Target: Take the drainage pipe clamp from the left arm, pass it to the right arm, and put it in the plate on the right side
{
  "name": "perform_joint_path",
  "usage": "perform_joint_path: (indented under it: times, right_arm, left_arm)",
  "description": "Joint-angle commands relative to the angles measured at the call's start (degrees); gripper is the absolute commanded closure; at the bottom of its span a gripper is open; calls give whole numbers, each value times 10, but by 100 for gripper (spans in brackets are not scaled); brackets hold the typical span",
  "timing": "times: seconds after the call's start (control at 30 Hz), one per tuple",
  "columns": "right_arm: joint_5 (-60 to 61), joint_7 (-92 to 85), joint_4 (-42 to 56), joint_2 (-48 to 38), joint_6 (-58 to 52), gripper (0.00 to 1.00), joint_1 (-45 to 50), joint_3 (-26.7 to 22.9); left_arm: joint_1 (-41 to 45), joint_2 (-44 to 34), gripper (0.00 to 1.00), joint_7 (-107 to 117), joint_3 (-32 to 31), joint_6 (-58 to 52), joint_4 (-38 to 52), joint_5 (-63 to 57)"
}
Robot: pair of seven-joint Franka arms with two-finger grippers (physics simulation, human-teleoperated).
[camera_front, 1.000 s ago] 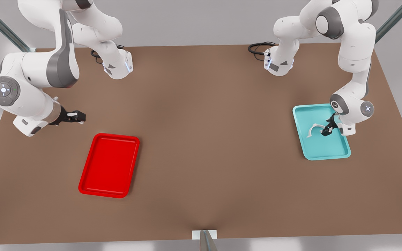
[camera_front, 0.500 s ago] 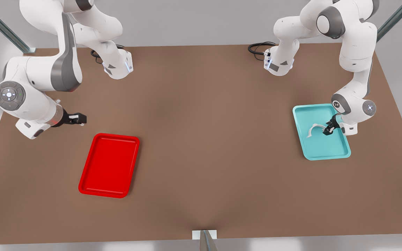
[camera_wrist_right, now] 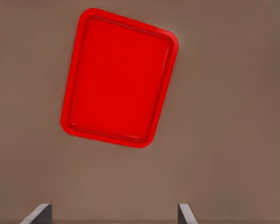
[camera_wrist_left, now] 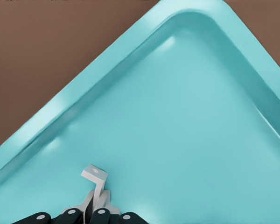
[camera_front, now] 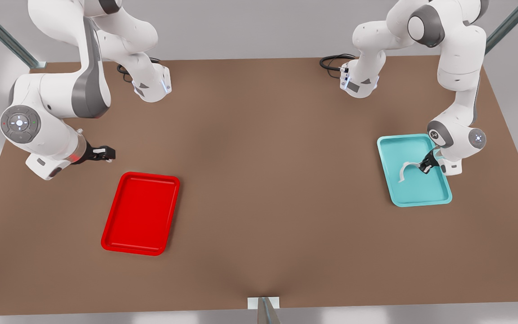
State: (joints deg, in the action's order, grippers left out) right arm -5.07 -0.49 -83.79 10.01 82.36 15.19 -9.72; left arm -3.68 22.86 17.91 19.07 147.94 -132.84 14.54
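The drainage pipe clamp [camera_front: 403, 171], a thin white half-ring, hangs just over the teal tray [camera_front: 421, 193] at the front view's right. My left gripper [camera_front: 425, 167] is shut on one end of it. In the left wrist view a flared end of the clamp [camera_wrist_left: 94, 174] sticks out from between the black fingers [camera_wrist_left: 100, 215], above the teal tray [camera_wrist_left: 186, 116]. My right gripper [camera_front: 106, 154] hovers open at the front view's left, just behind the red plate [camera_front: 141, 213]. The right wrist view looks down on the plate [camera_wrist_right: 119, 77] past the spread fingertips [camera_wrist_right: 39, 213], with nothing between them.
Brown table top [camera_front: 263, 180] stretches wide between the two trays. Both arm bases [camera_front: 151, 87] [camera_front: 358, 83] stand at the far edge, each with a black cable. A small metal post [camera_front: 263, 308] sits at the near edge.
The left gripper has risen a little with the clamp, whose free end now hangs lower over the teal tray. The right arm has drifted slightly toward the front view's right.
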Motion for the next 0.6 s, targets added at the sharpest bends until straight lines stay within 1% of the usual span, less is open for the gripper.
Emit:
perform_joint_path:
  times: [0.0,0.57]
  right_arm:
    - [-2,1,0,1,0,0,1,0]
    - [-18,1,2,12,0,0,13,0]
  left_arm:
    - [0,0,79,-25,0,0,1,3]
    - [3,10,79,-26,0,2,3,4]
